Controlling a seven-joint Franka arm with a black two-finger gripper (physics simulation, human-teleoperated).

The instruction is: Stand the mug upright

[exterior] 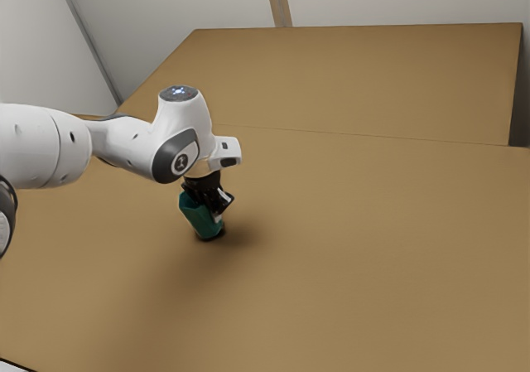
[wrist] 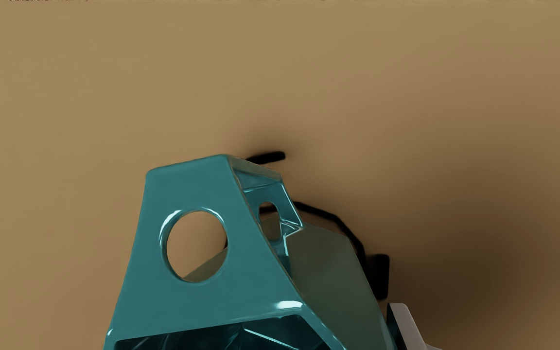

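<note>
The white arm [exterior: 124, 140] extends from the exterior view's left over the brown table [exterior: 356, 256]. The teal mug [exterior: 196, 215] slants at the black gripper [exterior: 219, 207]; whether the gripper is clamped on it, I cannot tell.

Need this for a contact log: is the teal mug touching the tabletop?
Cannot tell; in the exterior view, dark shadow under the teal mug hides any contact or gap.
</note>
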